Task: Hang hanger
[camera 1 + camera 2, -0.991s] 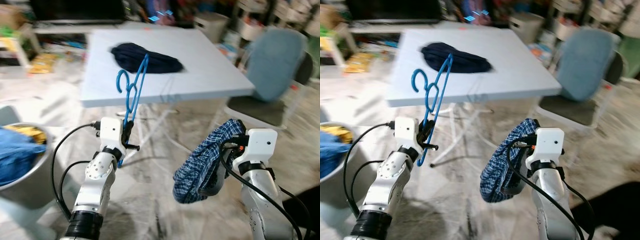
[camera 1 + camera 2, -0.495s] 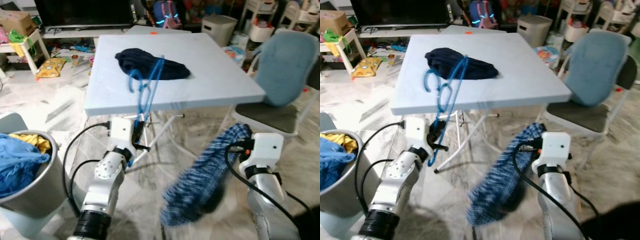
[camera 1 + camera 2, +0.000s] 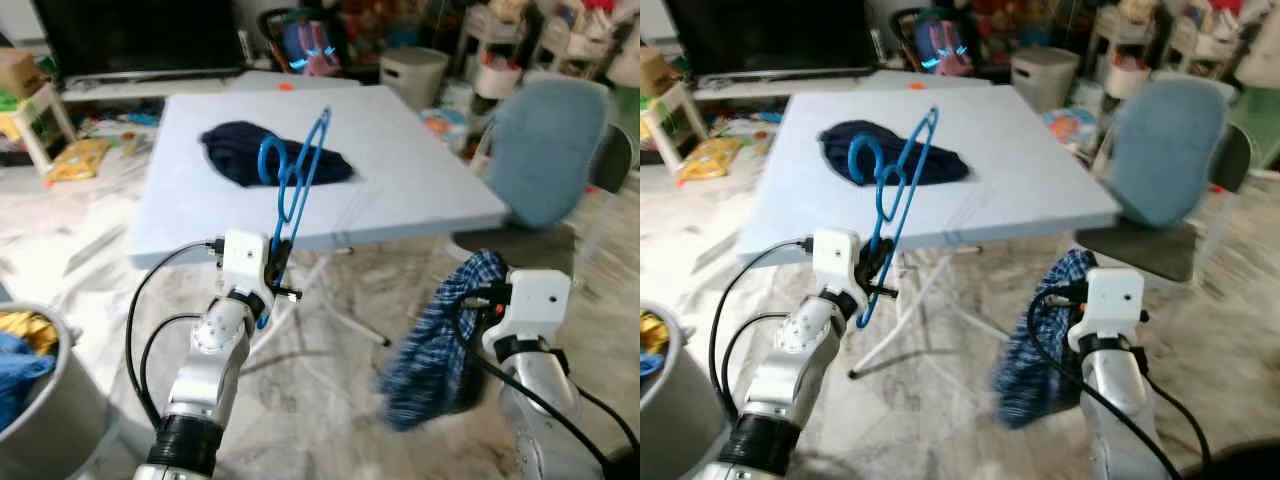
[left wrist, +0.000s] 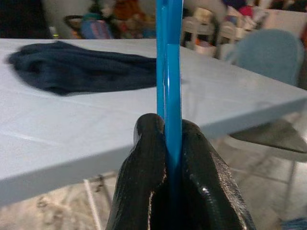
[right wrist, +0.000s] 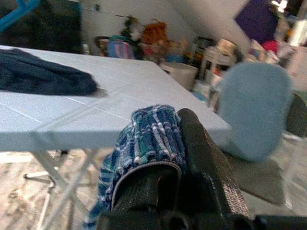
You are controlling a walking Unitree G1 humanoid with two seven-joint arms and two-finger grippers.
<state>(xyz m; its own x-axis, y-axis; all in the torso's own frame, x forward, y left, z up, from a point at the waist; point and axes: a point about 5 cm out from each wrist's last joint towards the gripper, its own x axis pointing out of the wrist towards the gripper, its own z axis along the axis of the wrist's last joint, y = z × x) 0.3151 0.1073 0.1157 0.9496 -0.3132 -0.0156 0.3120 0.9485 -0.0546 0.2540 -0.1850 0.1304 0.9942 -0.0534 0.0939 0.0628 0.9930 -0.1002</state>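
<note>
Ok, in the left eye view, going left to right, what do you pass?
Grey bin → left gripper holding the blue hanger → plaid cloth in the right gripper → blue chair.

Blue hanger (image 3: 293, 185) — upright, hook leftward

A pale blue table (image 3: 420, 170), a padded chair (image 3: 545, 150), marbled floor (image 3: 320, 400).

We record: hanger (image 3: 293, 185) bright blue; garment (image 3: 437, 340) blue-and-white plaid; cloth (image 3: 270, 163) on the table (image 3: 420, 190) dark navy; table pale blue; chair (image 3: 545, 150) grey-blue.
</note>
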